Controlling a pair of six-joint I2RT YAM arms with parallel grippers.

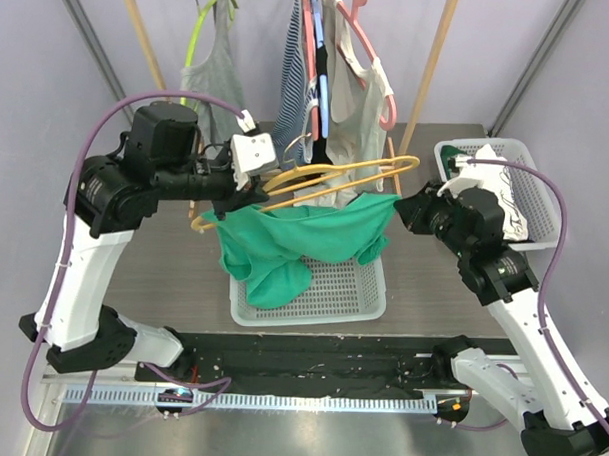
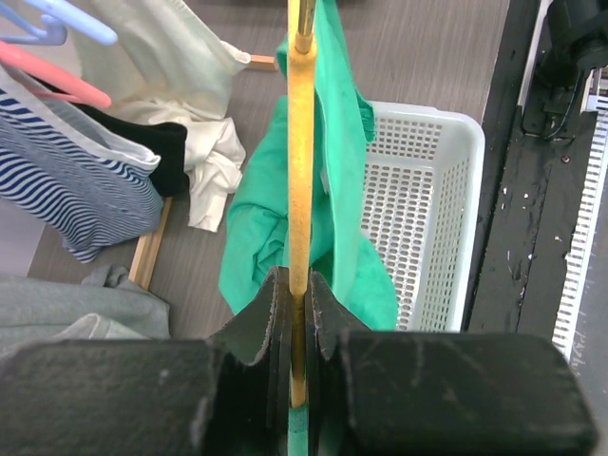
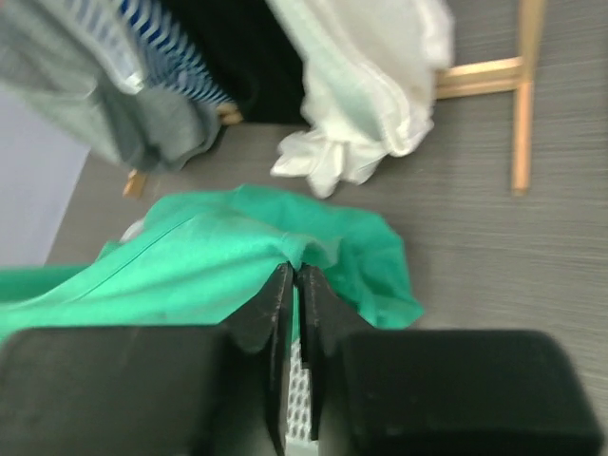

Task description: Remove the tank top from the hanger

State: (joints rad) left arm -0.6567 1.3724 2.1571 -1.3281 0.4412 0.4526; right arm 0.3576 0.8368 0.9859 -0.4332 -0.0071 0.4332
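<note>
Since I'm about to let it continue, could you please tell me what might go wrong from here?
The right gripper is opening at an edge of the green top, so the cloth may slip away. The top is draped over the yellow hanger beside the left gripper; a pull could twist the hanger in that narrow grip. The hanger's far end lies near the hanging clothes and might snag them.
</note>
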